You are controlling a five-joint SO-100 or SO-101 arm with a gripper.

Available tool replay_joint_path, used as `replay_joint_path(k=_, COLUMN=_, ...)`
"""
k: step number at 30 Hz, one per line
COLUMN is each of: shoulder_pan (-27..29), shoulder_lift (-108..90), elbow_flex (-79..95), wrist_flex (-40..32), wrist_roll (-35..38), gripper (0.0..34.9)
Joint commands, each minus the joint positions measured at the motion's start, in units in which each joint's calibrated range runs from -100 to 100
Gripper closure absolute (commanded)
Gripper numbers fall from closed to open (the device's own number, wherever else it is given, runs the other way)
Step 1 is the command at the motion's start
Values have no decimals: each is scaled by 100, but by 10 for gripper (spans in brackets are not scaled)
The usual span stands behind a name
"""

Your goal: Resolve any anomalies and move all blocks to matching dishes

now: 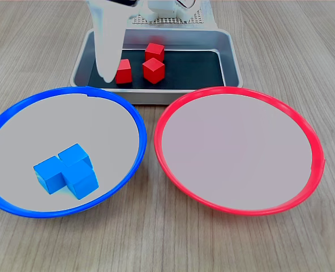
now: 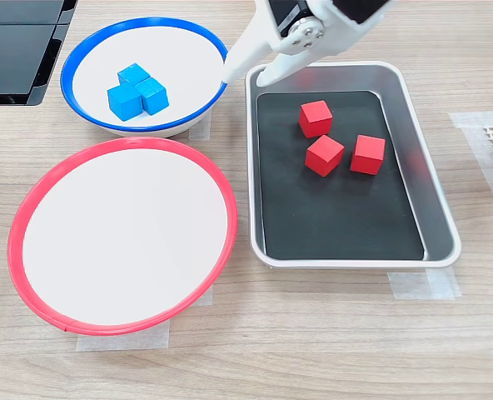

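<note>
Blocks first: three blue cubes point(image 1: 67, 171) sit bunched together, touching, in the blue-rimmed dish point(image 1: 134, 116), toward its near-left part in the first exterior view; in the second exterior view the same cluster point(image 2: 136, 91) lies left of centre in that dish point(image 2: 88, 52), at the far left of the table. Three red cubes are in the silver tray point(image 1: 231, 52) w/ the black floor: in the first exterior view one at the far side point(image 1: 154, 51), one just nearer, straight in front of it point(image 1: 154, 70), one to the left point(image 1: 123, 71), partly hidden behind the arm. In the second exterior view they show clearly as a loose trio point(image 2: 316, 118) point(image 2: 324, 155) point(image 2: 368, 154) in the tray's far half, close but apart, none stacked. Red-rimmed dish point(image 1: 173, 107) holds nothing; it sits right of the blue one in the first exterior view, nearly rim to rim, and near-left in the second exterior view point(image 2: 221, 179), beside the tray point(image 2: 442, 218). Gripper point(image 2: 255, 62): white, slanting down from the top edge, tip over the tray's far-left corner, just beside the blue dish's rim; in the first exterior view its pale finger point(image 1: 109, 42) hangs over the tray's left part; carries no cube; whether the jaws are apart or closed, can't tell from either view.
</note>
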Motion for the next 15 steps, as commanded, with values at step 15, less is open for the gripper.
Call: replay_joint_path(k=15, shoulder_pan=-544, shoulder_lift=-1148, elbow_flex=704, wrist_flex=1967, wrist_roll=1021, gripper=170)
